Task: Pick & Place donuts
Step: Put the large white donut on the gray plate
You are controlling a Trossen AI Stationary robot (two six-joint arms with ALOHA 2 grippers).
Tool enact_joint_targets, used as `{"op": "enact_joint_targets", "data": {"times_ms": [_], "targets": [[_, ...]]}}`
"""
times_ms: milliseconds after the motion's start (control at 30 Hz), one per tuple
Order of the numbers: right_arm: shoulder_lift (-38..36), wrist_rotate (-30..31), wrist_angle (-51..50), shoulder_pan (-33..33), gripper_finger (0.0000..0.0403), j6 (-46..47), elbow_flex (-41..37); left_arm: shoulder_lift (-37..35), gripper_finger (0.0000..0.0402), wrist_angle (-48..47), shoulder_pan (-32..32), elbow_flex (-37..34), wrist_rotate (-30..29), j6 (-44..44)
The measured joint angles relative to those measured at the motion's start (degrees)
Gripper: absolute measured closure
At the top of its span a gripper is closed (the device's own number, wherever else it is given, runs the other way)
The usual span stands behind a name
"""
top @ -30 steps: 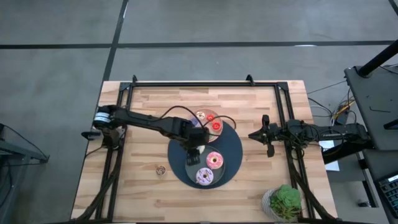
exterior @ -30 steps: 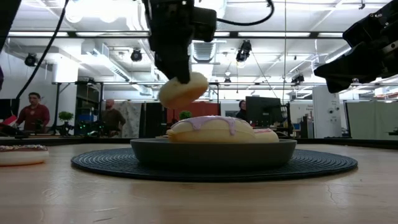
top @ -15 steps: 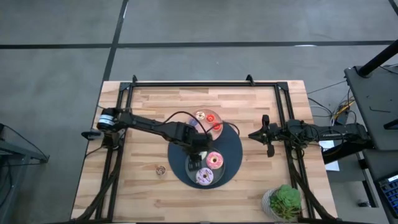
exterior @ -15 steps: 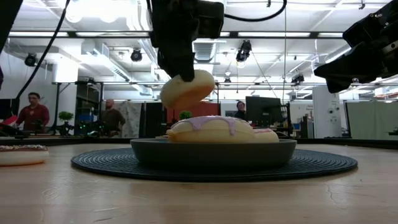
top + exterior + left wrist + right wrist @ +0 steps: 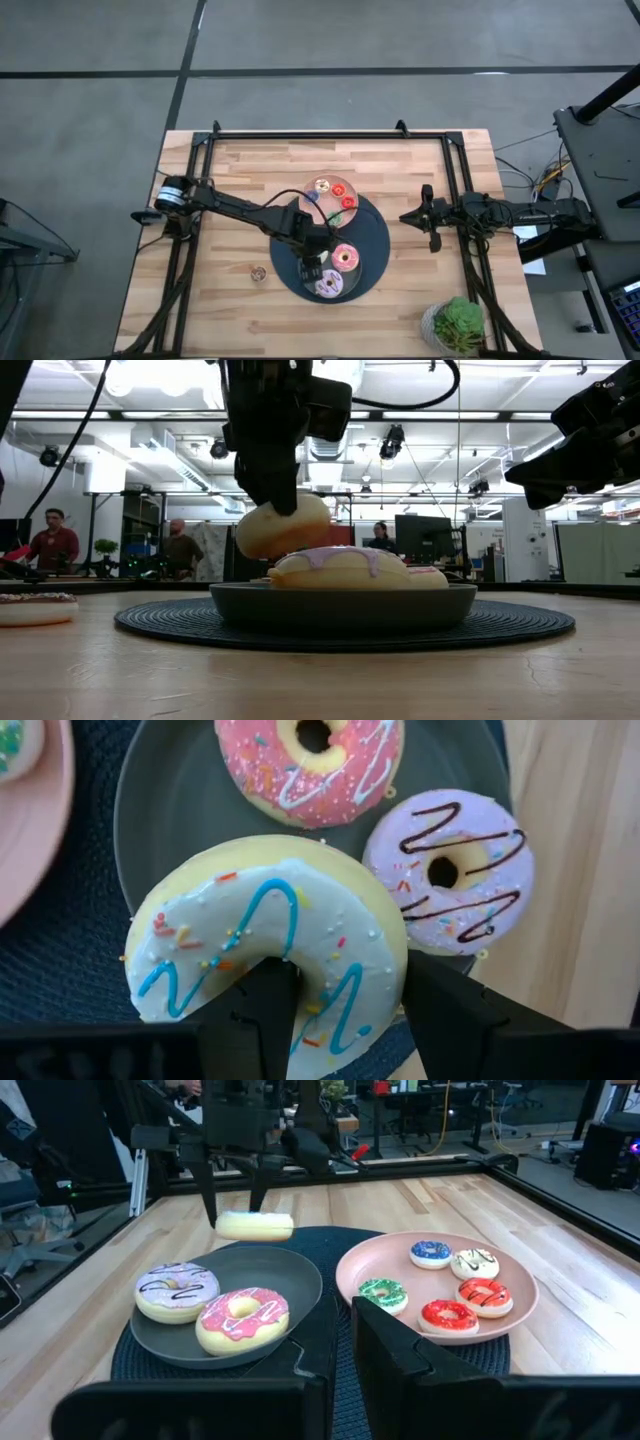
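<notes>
Lowered and shifted over the dark grey plate [image 5: 372, 245], left gripper [image 5: 335, 1010] pinches the white sprinkled donut [image 5: 268, 950], poised above free plate space for release.

- My left gripper [image 5: 268, 500] comes down from above, jaws clamped on a pale donut [image 5: 283, 527], held tilted above the dark grey plate [image 5: 340, 605].
- The held donut hangs just above and behind the lilac-frosted donut [image 5: 338, 568] lying in the plate; whether they touch cannot be told.
- A further donut [image 5: 428, 576] shows partly behind the lilac one.
- The plate stands on a dark round mat [image 5: 150, 622] on the wooden desk [image 5: 320, 680].
- A sprinkled donut [image 5: 36, 607] lies at the desk's far left.
- My right arm [image 5: 580, 440] hangs at upper right.
- People [image 5: 55, 545] stand in the room behind.
</notes>
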Motion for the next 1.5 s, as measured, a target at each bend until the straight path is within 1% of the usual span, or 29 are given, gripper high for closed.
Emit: {"op": "enact_joint_targets", "data": {"times_ms": [200,500,900,1300,1500], "targets": [[0.0,0.0,0.0,0.0,0.0374,0.0,0.0,0.3,0.0255,2.6,0.0,-0.8,-0.2,-1.4],[0.0,0.0,0.0,0.0,0.0374,0.0,0.0,4.1,0.0255,2.6,0.0,1.4,0.0,-1.5],[0.0,0.0,0.0,0.0,0.0374,0.0,0.0,4.2,0.0255,2.8,0.0,0.9,0.1,-1.1],[0.0,0.0,0.0,0.0,0.0374,0.0,0.0,4.2,0.0255,4.1,0.2,-1.7,0.1,-1.1],[0.0,0.0,0.0,0.0,0.0374,0.0,0.0,4.4,0.0255,5.4,0.2,-1.8,0.1,-1.2]]}}
